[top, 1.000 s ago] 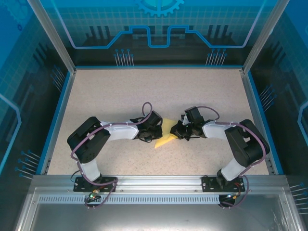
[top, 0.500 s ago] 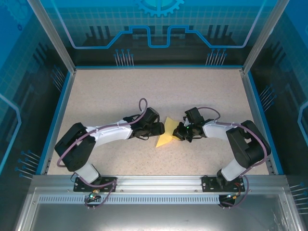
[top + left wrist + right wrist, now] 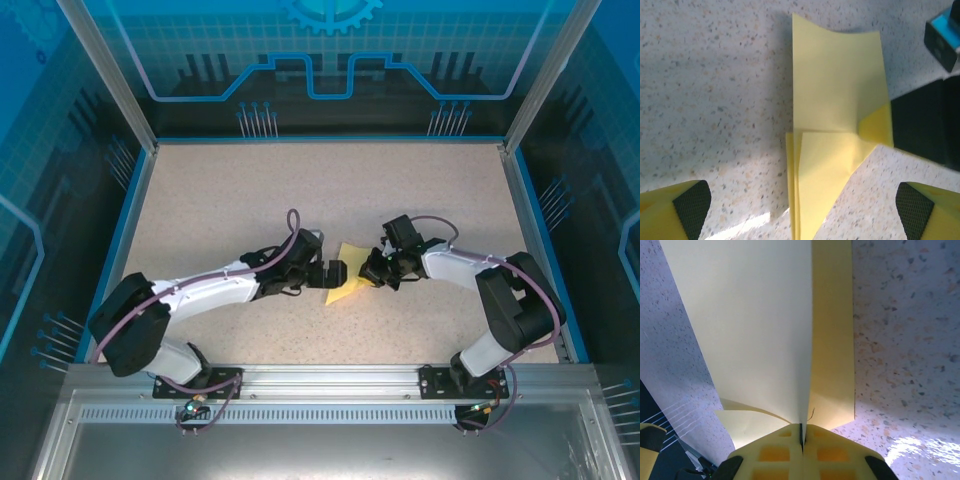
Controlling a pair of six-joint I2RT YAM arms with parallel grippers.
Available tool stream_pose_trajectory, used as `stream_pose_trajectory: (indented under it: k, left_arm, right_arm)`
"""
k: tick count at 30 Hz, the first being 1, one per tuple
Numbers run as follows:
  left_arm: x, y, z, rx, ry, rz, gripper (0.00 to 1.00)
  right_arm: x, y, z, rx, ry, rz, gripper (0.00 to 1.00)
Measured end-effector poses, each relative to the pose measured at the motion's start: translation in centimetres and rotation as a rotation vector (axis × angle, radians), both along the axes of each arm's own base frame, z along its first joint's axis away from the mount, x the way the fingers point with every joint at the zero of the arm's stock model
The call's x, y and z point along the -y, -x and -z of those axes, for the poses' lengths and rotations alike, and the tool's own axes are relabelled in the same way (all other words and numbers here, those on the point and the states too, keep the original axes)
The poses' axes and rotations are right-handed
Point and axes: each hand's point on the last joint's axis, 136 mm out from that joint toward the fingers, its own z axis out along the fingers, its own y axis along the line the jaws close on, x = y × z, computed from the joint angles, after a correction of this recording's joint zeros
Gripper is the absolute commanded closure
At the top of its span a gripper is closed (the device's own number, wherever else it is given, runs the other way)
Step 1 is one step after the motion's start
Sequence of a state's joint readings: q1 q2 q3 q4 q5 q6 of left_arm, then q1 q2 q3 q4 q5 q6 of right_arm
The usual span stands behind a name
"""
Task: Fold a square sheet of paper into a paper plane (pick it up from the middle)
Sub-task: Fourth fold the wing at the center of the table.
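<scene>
The pale-yellow sheet of paper [image 3: 344,284] lies mid-table, folded in layers to a narrow point, a half-made paper plane. In the left wrist view the paper [image 3: 837,100] has a flat upper panel and stacked folds tapering toward the camera. My left gripper [image 3: 334,272] is open at the paper's left edge; its fingertips [image 3: 692,200] stand wide on either side of the point, touching nothing. My right gripper [image 3: 368,274] is shut on the paper's right edge. In its own view the paper [image 3: 755,330] rises as a creased ridge out of the closed right gripper [image 3: 801,432].
The speckled table [image 3: 220,200] is walled by blue rails at left [image 3: 118,250] and right [image 3: 540,240]. An aluminium frame [image 3: 320,390] runs along the near edge by the arm bases. The right gripper's dark body [image 3: 920,125] sits just right of the paper.
My left gripper has opened and let go of the paper, and its arm has lifted it higher. The right gripper stays shut on the paper and has barely shifted.
</scene>
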State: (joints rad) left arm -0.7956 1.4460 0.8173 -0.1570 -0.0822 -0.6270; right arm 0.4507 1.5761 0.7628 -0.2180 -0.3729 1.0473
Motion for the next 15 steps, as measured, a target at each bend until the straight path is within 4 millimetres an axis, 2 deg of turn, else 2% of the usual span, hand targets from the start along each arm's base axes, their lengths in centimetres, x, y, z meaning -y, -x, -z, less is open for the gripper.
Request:
stream_pose_trajectory:
  k: [5, 7, 15]
  left_arm:
    - [-0.8, 0.9, -0.1, 0.106, 0.006, 0.081, 0.02]
    - [-0.9, 1.1, -0.3, 0.154, 0.012, 0.121, 0.06]
    - [0.7, 0.9, -1.9, 0.324, -0.001, 0.278, 0.14]
  right_arm:
    - [0.1, 0.1, -0.2, -0.021, 0.007, 0.01, 1.0]
    - [0.0, -0.1, -0.5, -0.026, 0.008, 0.013, 1.0]
    - [-0.6, -1.0, -2.0, -0.019, -0.008, 0.021, 1.0]
